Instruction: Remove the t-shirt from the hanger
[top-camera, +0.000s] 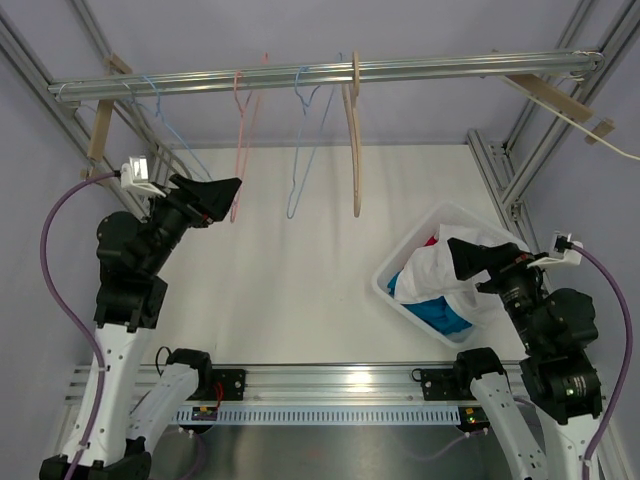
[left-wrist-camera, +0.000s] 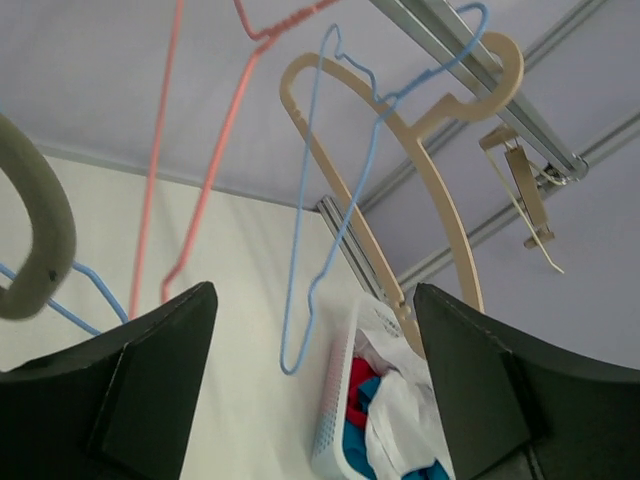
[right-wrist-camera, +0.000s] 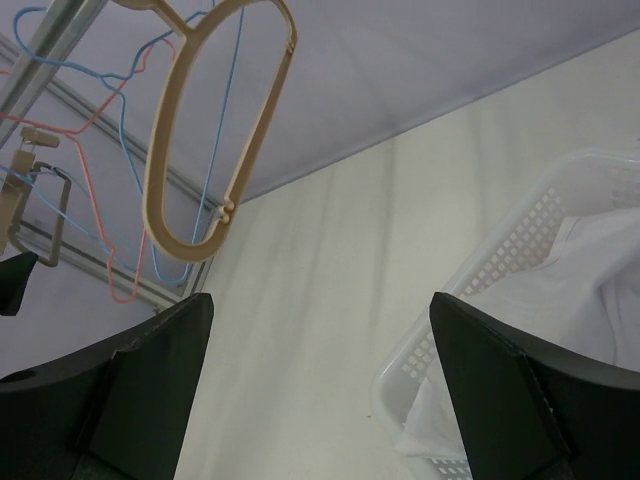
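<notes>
Five hangers are counted on the rail (top-camera: 300, 72) (grey hanger, pale-blue hanger (top-camera: 160, 105), pink hanger (top-camera: 234, 212), blue hanger (top-camera: 291, 205), tan hanger (top-camera: 355, 150)), one white t-shirt (top-camera: 430, 262) is seen bunched in the single basket (top-camera: 455, 207), its long axis not discernible, and the left gripper (top-camera: 222, 195) and right gripper (top-camera: 462, 255) are spread wide with nothing seen between the fingers.

Both arms stood raised below the rail (top-camera: 320, 72), the left gripper (top-camera: 226, 190) and right gripper (top-camera: 458, 255) gaping wide, empty.

Tan hanger (right-wrist-camera: 152, 190) upper centre; white t-shirt (right-wrist-camera: 590, 270) in basket (right-wrist-camera: 500, 265) right.
</notes>
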